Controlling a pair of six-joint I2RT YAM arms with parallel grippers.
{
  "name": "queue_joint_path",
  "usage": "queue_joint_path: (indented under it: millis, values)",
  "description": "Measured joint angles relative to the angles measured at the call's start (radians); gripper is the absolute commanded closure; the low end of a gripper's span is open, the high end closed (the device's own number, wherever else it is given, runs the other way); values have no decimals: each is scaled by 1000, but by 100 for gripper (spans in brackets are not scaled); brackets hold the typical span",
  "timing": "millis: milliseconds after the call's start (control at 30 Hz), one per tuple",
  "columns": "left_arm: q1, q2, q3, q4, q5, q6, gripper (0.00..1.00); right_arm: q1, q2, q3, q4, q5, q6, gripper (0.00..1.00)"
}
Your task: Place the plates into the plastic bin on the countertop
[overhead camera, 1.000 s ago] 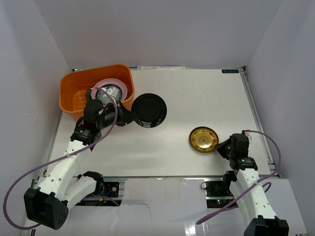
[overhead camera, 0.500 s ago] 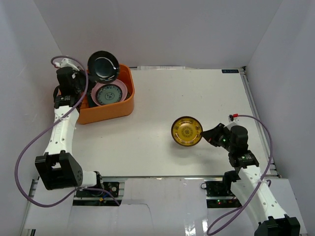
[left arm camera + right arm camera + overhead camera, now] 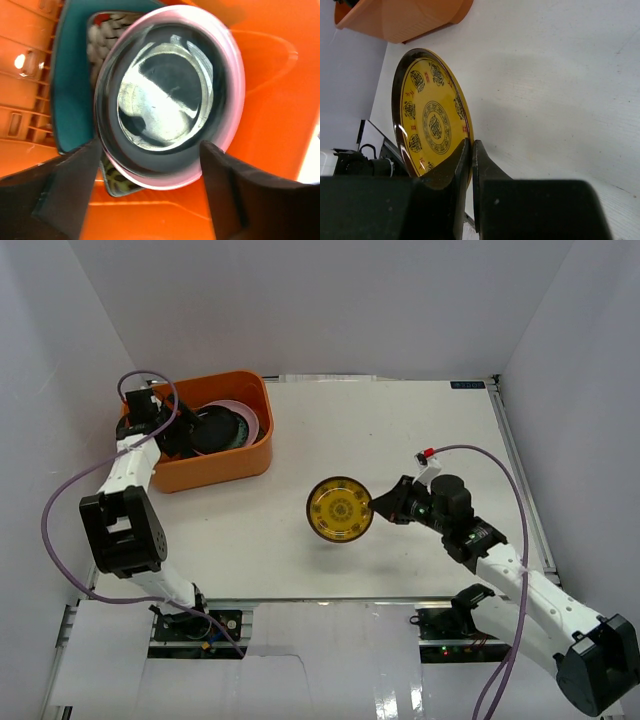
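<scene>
The orange plastic bin (image 3: 215,468) stands at the back left of the white countertop (image 3: 400,430). Inside it a black round plate (image 3: 165,100) lies on a pink round plate (image 3: 234,95), over a teal square plate (image 3: 70,105) and a flower-patterned corner (image 3: 116,183). My left gripper (image 3: 150,147) hangs open just over the stack, its fingers apart from the plates. My right gripper (image 3: 471,145) is shut on the rim of the yellow-patterned plate (image 3: 432,120), held face up above the middle of the countertop (image 3: 340,509).
White walls close in the countertop on three sides. The left arm (image 3: 130,465) runs along the left wall to the bin. The bin's near corner (image 3: 405,17) shows in the right wrist view, well beyond the yellow plate.
The left arm carried the black plate from the countertop into the bin and opened its jaws, leaving it on the pink plate. The right gripper lifted the yellow plate and moved it left.
</scene>
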Motion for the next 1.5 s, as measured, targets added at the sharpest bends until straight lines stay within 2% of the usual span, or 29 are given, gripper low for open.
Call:
queue_joint_path:
  millis: [67,200,333,400,467,567,733,833,867,1000,1033,1067,1100,1133,1200,1233,1267,1333,1433,1500]
  values:
    - [0,-27,-2,5,26,-3,2,24,27,18,5,17,-4,92]
    - [-32,-189,-45,31,43,-5,2,56,97,66,13,45,-14,92]
    - [-232,-460,-128,80,37,20,8,73,164,133,15,61,-28,92]
    - [-358,-568,-180,101,89,32,13,78,183,163,19,63,-34,92]
    - [-431,-652,-269,123,150,42,15,79,201,190,29,63,-43,92]
    - [-467,-666,-386,118,229,56,14,83,222,212,48,58,-48,92]
    - [-500,-540,-492,71,342,83,19,85,277,220,82,21,-47,92]
    - [-511,-518,-508,84,398,82,38,85,296,220,92,3,-46,92]
    - [-515,-513,-508,100,418,82,54,85,299,220,96,-2,-46,92]
    - [-526,-498,-507,161,465,71,91,85,299,220,111,-10,-46,92]
    - [-527,-496,-507,172,470,65,95,85,299,220,111,-10,-47,92]
    - [-528,-496,-507,180,469,64,99,85,298,220,112,-11,-47,89]
    - [-528,-496,-507,187,469,60,100,84,297,220,116,-14,-45,81]
    - [-528,-496,-503,188,465,58,100,85,294,220,120,-14,-42,59]
    - [-528,-496,-488,180,445,53,100,85,280,219,124,-13,-35,41]
    - [-528,-496,-468,170,428,51,100,85,266,218,124,-12,-37,27]
    - [-529,-496,-436,152,401,52,100,85,246,214,122,-10,-38,20]
    - [-524,-494,-353,118,343,62,100,85,194,198,119,-2,-47,12]
    - [-472,-461,-175,94,278,89,100,85,105,169,106,10,-60,12]
    - [-395,-429,-72,95,235,92,100,85,57,148,100,14,-68,13]
